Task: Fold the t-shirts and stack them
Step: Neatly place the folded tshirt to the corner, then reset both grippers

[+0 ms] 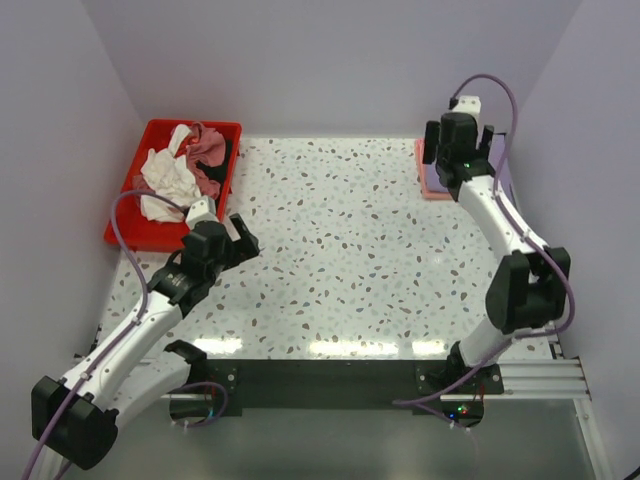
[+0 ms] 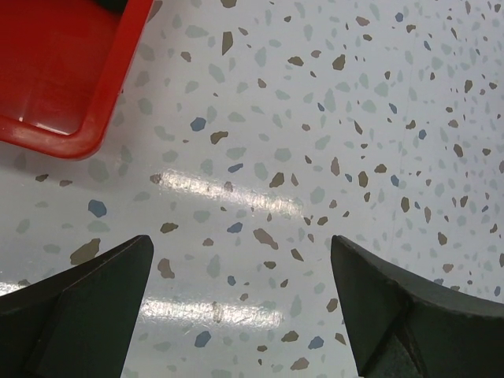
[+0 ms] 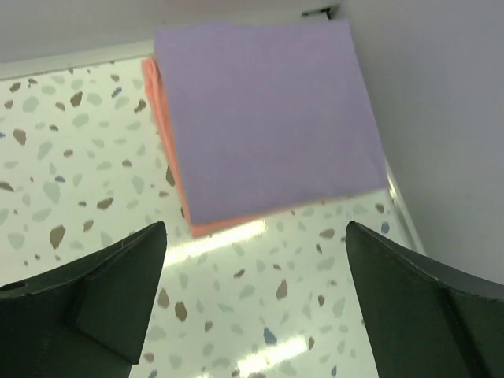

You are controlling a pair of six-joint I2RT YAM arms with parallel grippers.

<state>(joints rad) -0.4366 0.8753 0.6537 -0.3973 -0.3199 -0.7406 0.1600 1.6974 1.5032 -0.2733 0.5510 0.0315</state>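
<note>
A folded lavender-purple t-shirt [image 3: 264,118] lies on a folded salmon-pink t-shirt [image 3: 157,134] at the table's far right corner; the stack also shows in the top view [image 1: 432,180], mostly hidden behind my right arm. My right gripper [image 3: 256,260] is open and empty, raised well above the table. A loose heap of white [image 1: 165,180], dusty-rose [image 1: 205,150] and dark t-shirts fills the red tray. My left gripper [image 2: 240,272] is open and empty above bare table, right of the tray's near corner.
The red plastic tray [image 1: 130,235] sits at the far left; its corner shows in the left wrist view [image 2: 79,134]. Grey walls close the table at the back and both sides. The speckled tabletop [image 1: 340,240] lies between the arms.
</note>
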